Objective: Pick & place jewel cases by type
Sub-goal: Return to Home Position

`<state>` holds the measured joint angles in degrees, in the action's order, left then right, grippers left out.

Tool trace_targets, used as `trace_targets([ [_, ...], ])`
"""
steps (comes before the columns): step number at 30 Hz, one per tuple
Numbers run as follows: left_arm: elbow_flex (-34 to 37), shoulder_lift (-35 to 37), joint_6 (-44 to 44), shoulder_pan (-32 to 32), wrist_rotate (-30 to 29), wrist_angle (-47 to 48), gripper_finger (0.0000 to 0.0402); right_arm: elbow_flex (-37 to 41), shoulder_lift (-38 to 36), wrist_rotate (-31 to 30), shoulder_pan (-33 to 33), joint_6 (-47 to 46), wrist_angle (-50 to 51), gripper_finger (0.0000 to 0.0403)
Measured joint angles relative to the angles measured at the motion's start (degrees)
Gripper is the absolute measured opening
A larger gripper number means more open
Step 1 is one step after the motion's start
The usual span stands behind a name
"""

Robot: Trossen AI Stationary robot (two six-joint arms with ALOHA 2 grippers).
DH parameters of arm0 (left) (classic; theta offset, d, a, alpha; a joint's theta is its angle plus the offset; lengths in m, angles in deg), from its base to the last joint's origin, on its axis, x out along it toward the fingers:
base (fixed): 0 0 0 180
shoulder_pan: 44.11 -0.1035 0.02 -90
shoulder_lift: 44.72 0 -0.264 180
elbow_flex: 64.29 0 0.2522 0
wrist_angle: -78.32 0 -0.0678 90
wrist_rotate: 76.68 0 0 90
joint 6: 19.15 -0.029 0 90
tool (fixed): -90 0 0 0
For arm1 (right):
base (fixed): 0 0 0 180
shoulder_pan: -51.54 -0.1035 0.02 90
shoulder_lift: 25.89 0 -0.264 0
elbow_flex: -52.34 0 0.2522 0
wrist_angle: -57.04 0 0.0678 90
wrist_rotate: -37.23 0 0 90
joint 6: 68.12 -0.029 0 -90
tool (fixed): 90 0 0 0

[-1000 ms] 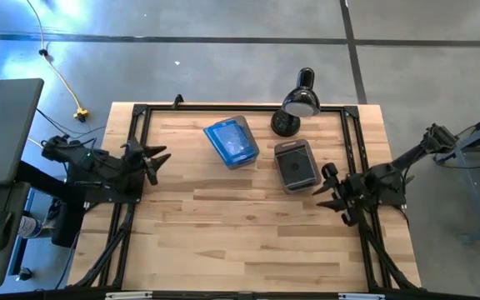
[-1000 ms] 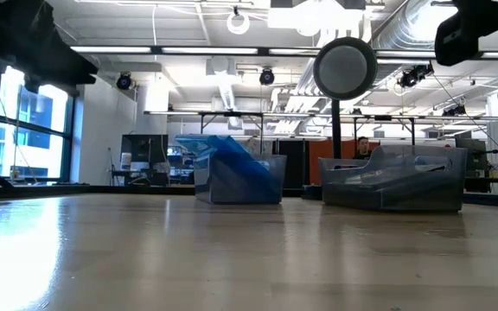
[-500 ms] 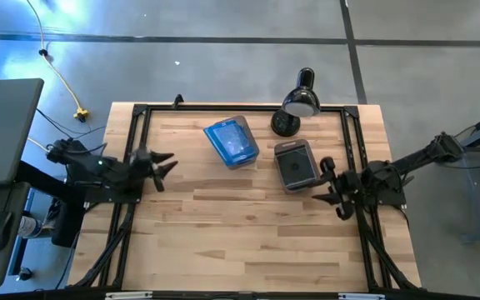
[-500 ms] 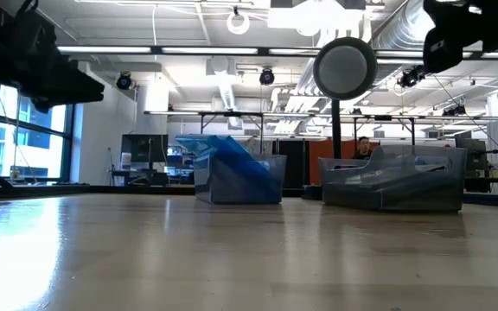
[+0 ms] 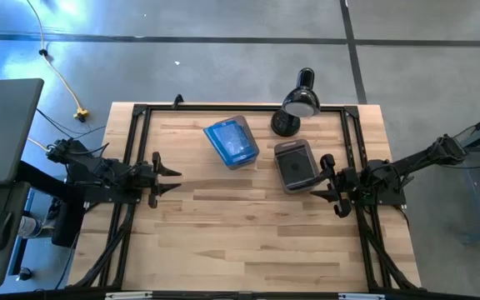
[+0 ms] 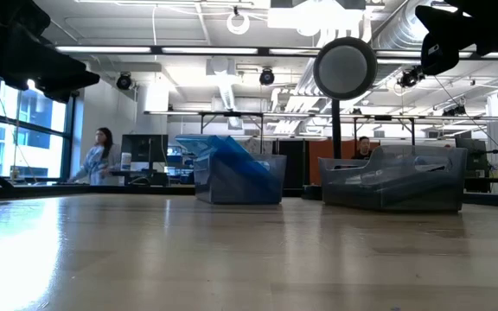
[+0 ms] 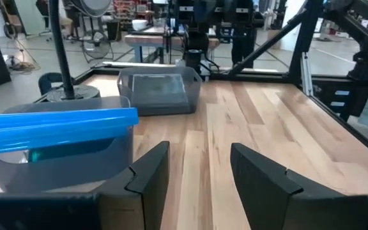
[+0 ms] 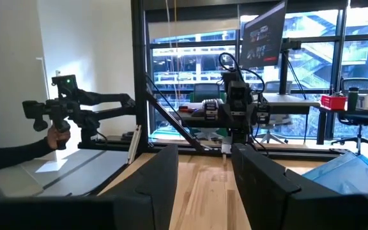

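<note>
Blue jewel cases (image 5: pixel 231 140) lie tilted in a smoky tub (image 5: pixel 242 159) at the table's far middle; they also show in the left wrist view (image 7: pixel 56 127) and the low view (image 6: pixel 230 158). Dark grey-black cases (image 5: pixel 297 167) lie in a second tub (image 5: pixel 293 147) to its right, which also shows in the left wrist view (image 7: pixel 160 89). I cannot make out a clear case with a silver disc. My left gripper (image 5: pixel 162 177) is open and empty at the table's left, pointing right. My right gripper (image 5: pixel 322 177) is open and empty beside the dark tub's right side.
A black dome-headed lamp (image 5: pixel 297 104) stands at the far edge behind the dark tub. A black frame rail (image 5: pixel 128 150) runs round the table. Bare wood (image 5: pixel 240 233) fills the near half. A person (image 6: pixel 96 155) stands in the room beyond the table.
My left gripper has swung from pointing toward the far right to pointing straight at the table's right, and has moved a little toward the near edge. My right gripper has moved a little toward the left, closer to the dark tub. A person has come into the low view.
</note>
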<state>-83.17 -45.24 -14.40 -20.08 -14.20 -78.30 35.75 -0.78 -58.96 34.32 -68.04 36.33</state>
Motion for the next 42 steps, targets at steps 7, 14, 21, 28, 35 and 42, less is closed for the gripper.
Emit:
trace_targets([
  [7,0.1,0.0,-1.8,0.0,-0.3,0.3,0.0163,0.0,0.0,0.0,0.0,0.0,0.0,0.0145],
  [14,0.2,0.0,-1.9,0.0,-0.5,0.5,0.0163,0.0,0.0,0.0,0.0,0.0,0.0,0.0145],
  [21,0.2,0.0,-1.5,0.0,-0.5,0.5,0.0163,0.0,0.0,0.0,0.0,0.0,0.0,0.0145],
  [28,0.3,0.0,-1.5,0.0,-0.5,0.4,0.0163,-0.1,0.0,0.0,0.0,0.0,0.0,0.0145],
  [35,0.3,0.0,-1.5,0.0,-0.5,0.4,0.0163,-0.1,0.0,0.0,0.0,0.0,0.0,0.0145],
  [42,0.3,0.0,-1.5,0.0,-0.5,0.4,0.0163,-0.1,0.0,0.0,0.0,0.0,0.0,0.0145],
])
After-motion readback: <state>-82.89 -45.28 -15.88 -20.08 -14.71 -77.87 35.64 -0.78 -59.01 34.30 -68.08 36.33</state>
